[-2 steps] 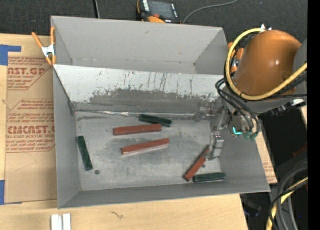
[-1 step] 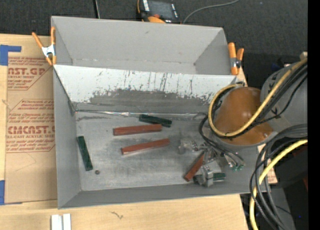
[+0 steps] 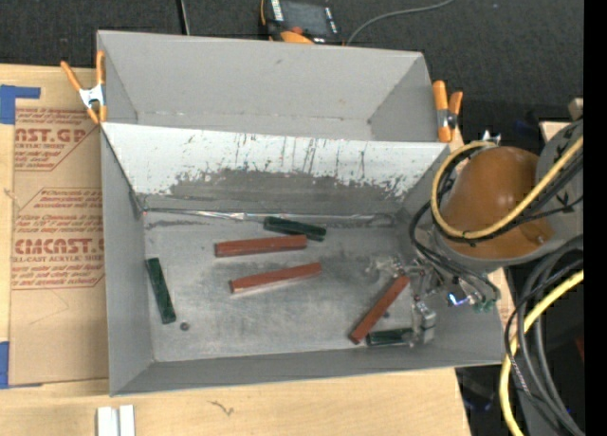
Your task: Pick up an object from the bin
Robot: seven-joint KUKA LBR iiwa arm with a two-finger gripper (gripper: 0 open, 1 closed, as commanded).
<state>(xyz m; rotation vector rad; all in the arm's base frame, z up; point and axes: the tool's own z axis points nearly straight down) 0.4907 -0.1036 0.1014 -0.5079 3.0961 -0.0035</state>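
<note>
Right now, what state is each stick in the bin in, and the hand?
hand: low in the bin, near right corner.
slanted red-brown bar: beside the hand, grip unclear.
short green bar: flat, beside the hand.
upper red-brown bar: flat, loose.
lower red-brown bar: flat, loose.
back green bar: flat, loose.
left green bar: flat, loose.

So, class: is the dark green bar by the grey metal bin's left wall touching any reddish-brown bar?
No, the dark green bar lies alone, with bare bin floor between it and the reddish-brown bars.
</note>
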